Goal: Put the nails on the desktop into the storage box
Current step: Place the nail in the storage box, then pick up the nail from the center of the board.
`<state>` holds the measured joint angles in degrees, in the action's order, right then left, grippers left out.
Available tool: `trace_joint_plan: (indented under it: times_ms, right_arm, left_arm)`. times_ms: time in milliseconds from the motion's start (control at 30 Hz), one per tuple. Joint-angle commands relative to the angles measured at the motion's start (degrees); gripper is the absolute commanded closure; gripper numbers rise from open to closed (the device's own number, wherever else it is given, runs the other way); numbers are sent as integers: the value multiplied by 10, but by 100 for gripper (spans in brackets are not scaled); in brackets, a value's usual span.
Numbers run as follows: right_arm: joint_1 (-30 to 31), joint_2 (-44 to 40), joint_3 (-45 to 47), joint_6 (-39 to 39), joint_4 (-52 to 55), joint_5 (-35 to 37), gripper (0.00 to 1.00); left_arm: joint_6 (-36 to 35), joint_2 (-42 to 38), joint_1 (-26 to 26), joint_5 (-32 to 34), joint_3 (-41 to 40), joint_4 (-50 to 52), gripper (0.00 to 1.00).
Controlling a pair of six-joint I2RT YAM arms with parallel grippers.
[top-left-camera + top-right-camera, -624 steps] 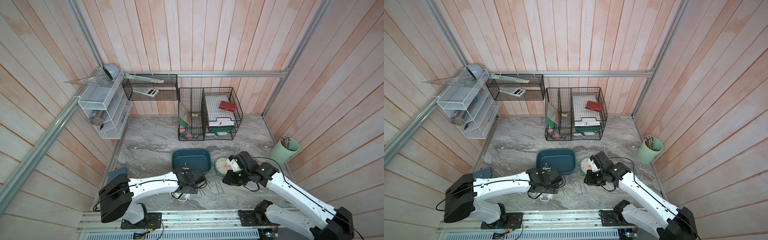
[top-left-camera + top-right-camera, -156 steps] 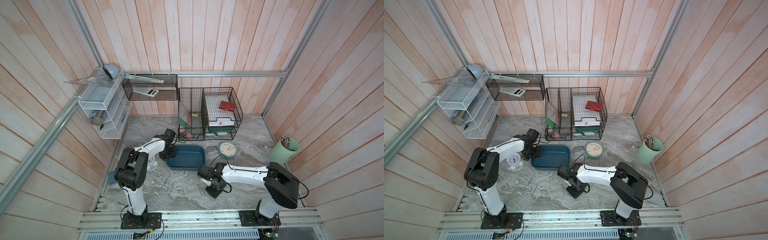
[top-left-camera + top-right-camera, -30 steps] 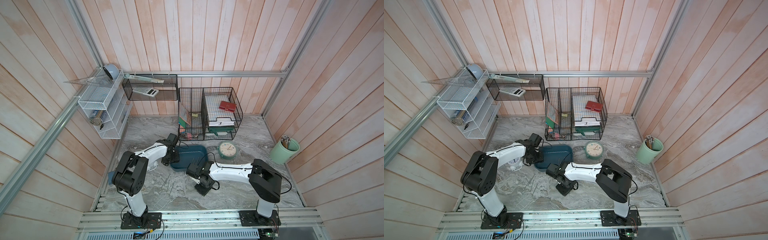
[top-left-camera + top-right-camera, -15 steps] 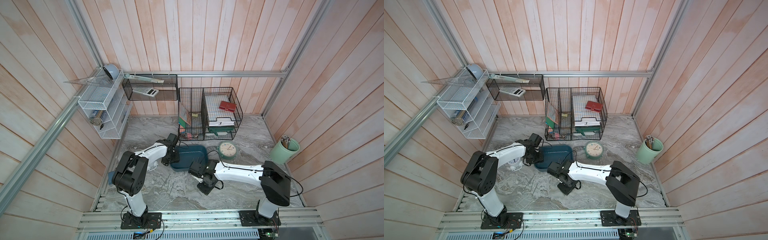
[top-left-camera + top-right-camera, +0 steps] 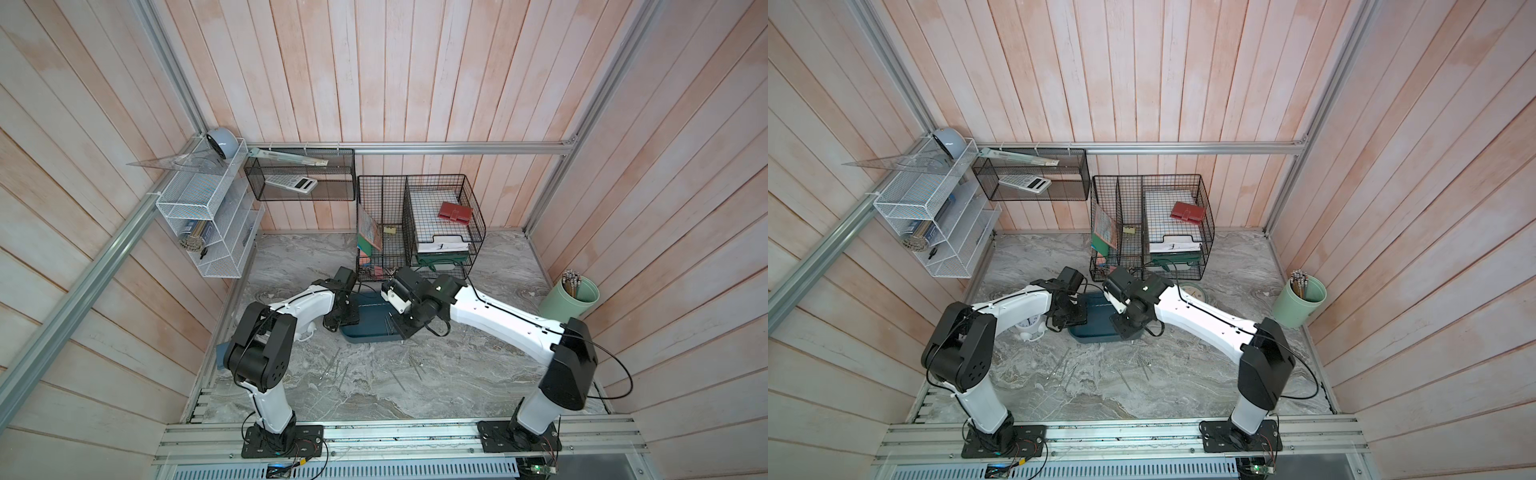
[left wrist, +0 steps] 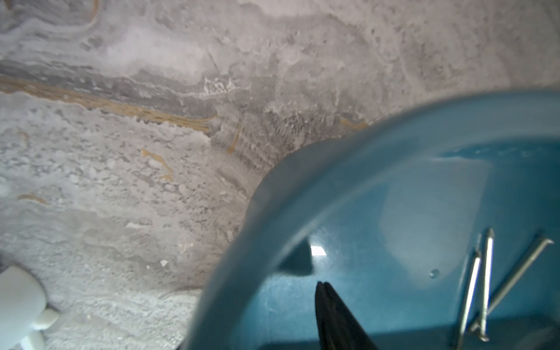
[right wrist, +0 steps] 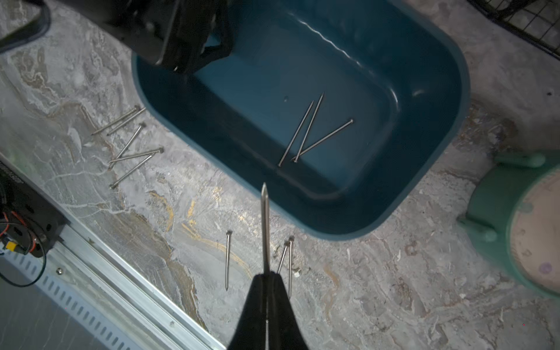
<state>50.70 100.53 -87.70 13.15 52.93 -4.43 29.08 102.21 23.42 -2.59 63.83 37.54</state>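
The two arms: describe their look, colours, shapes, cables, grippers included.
The left arm and right arm share smooth white link shells, bulky black joint housings and thin black cables looping alongside. The right gripper has black fingers tapering to a narrow tip; the left gripper is black as well.

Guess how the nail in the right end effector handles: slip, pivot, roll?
Held nail is pinched at one end only by the right end effector, so it may pivot. Thin, smooth shank: probably slippery. Round, so may roll across the storage box floor.
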Motion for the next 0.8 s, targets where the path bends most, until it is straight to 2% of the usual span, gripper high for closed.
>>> trace_joint_plan:
  times_ms: [0, 33, 100, 133, 233, 400, 567, 767]
  right_arm:
    - [-23, 66, -41, -32, 8, -69, 100]
    - [-23, 77, -46, -34, 4, -67, 98]
    - [-24, 89, -56, -37, -1, -68, 72]
    - [-25, 89, -57, -36, -1, -64, 65]
    - [-30, 61, -42, -32, -12, -56, 53]
    - [-12, -50, 36, -24, -32, -77, 48]
    - [66, -149, 160, -26, -54, -62, 52]
    - [124, -133, 250, 16, -83, -39, 55]
  left_arm:
    - [-9, 1, 0, 3, 3, 2, 52]
    - [-9, 1, 0, 4, 3, 3, 52]
    - [-10, -1, 0, 4, 5, 3, 52]
    - [-10, -1, 0, 4, 5, 3, 52]
    - [-12, 0, -1, 3, 6, 4, 52]
    - [-13, 2, -2, 2, 6, 2, 52]
    - [-13, 3, -3, -3, 4, -3, 52]
    - [-12, 5, -3, -5, 3, -5, 52]
